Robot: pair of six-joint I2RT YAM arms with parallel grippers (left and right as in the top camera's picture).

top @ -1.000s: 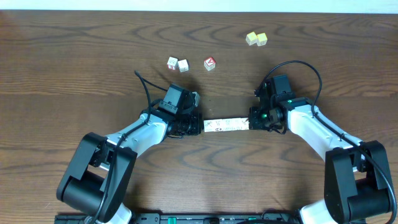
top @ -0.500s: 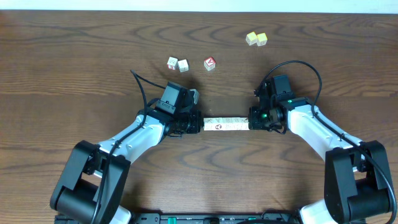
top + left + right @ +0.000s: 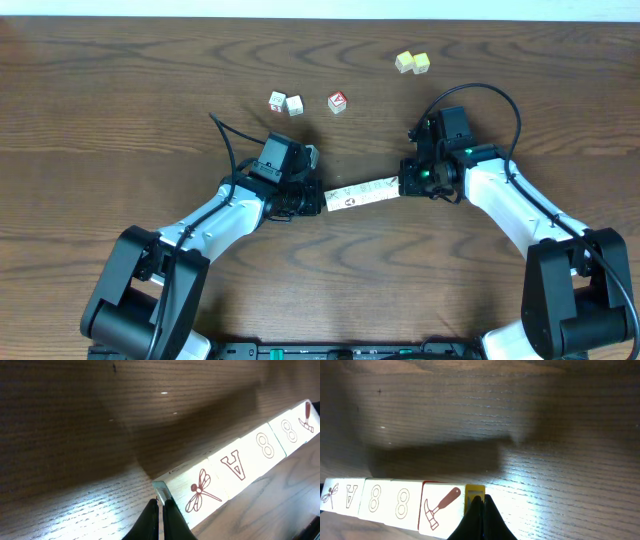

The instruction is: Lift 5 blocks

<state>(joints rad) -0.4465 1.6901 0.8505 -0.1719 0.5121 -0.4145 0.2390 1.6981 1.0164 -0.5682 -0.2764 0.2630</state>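
With fingers pressed together, the left gripper [image 3: 321,199] butts the dragonfly end and the right gripper [image 3: 402,184] the hammer end of the row of five small whitish printed cubes [image 3: 362,191], squeezed clear above the dark wooden table [image 3: 120,100].

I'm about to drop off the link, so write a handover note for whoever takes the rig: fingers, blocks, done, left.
Left gripper: fingers shut, tips pushing on the dragonfly end of the five-block row.
Right gripper: fingers shut, tips pushing on the hammer end.
Row: pinched between both grippers, slanted in the overhead view. Its shadow sits apart from it, so it looks off the table.
Done: five blocks lined up and clamped.
To do: keep squeezing, raise both ends evenly.
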